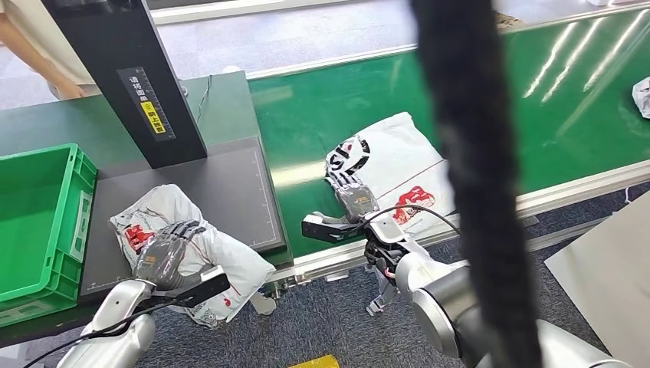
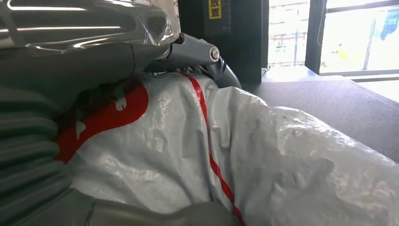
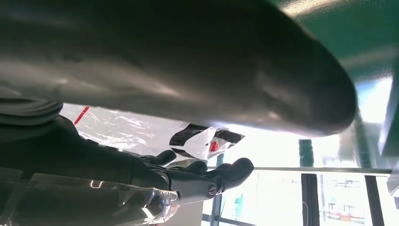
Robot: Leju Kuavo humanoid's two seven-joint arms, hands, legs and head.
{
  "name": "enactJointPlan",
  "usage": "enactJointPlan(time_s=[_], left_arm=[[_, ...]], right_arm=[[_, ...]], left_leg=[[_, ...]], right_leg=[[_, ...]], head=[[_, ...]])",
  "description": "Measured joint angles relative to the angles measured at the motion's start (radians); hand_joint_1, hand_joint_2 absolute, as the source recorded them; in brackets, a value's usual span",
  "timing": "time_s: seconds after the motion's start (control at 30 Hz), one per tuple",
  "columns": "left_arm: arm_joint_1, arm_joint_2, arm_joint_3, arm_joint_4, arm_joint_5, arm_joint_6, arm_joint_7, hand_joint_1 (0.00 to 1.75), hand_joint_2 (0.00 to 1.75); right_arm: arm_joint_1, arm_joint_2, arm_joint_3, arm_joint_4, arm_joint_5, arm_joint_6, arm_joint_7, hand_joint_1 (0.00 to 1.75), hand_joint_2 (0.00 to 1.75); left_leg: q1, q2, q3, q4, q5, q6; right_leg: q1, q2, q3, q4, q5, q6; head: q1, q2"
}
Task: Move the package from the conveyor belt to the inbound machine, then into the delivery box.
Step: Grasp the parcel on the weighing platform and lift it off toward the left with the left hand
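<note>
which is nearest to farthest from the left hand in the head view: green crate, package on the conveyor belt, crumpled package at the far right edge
From the left hand:
1. green crate, just to its left.
2. package on the conveyor belt, to its right, under the right hand.
3. crumpled package, at the belt's far right edge.

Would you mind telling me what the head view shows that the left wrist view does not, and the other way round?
Head view alone: the green crate, the conveyor belt, a second package under the right hand, and a person's arm.
Left wrist view alone: bright windows behind the machine.
Both: the left hand resting on the white package with red print, and the black scanner column.
</note>
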Motion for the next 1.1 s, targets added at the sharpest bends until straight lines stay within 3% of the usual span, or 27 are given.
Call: enactJointPlan(time_s=[0.4, 0.7, 0.87, 1.1], left_arm=[[-0.022, -0.001, 0.0, 0.002, 0.004, 0.009, 0.007, 1.75, 1.75], [-0.024, -0.001, 0.011, -0.009, 0.056, 0.142, -0.068, 1.75, 1.75], [-0.1, 0.0, 0.041, -0.034, 0.1, 0.168, -0.086, 1.75, 1.75], [-0.275, 0.023, 0.093, -0.065, 0.156, 0.168, -0.091, 1.75, 1.75]], right_arm=[[0.0, 0.0, -0.005, 0.0, 0.006, -0.006, -0.003, 0.0, 0.0], [0.004, 0.007, -0.006, 0.0, 0.011, -0.005, -0.016, 0.0, 0.0], [0.006, 0.023, -0.006, 0.0, 0.015, 0.001, -0.019, 0.0, 0.0], [0.006, 0.041, -0.005, 0.0, 0.015, 0.009, -0.028, 0.0, 0.0]], left_leg=[[0.0, 0.001, 0.0, 0.0, 0.001, 0.0], [0.0, 0.001, -0.003, 0.0, 0.001, 0.0], [0.0, 0.0, -0.004, 0.0, 0.001, 0.0], [0.0, 0.0, -0.005, 0.0, 0.002, 0.0]], right_leg=[[0.0, 0.0, -0.001, 0.0, 0.003, 0.0], [0.0, 0.0, -0.004, 0.0, 0.003, 0.0], [0.0, 0.0, -0.005, 0.0, 0.003, 0.0], [0.0, 0.001, -0.006, 0.001, 0.003, 0.0]], head=[[0.0, 0.0], [0.0, 0.0], [0.0, 0.0], [0.0, 0.0]])
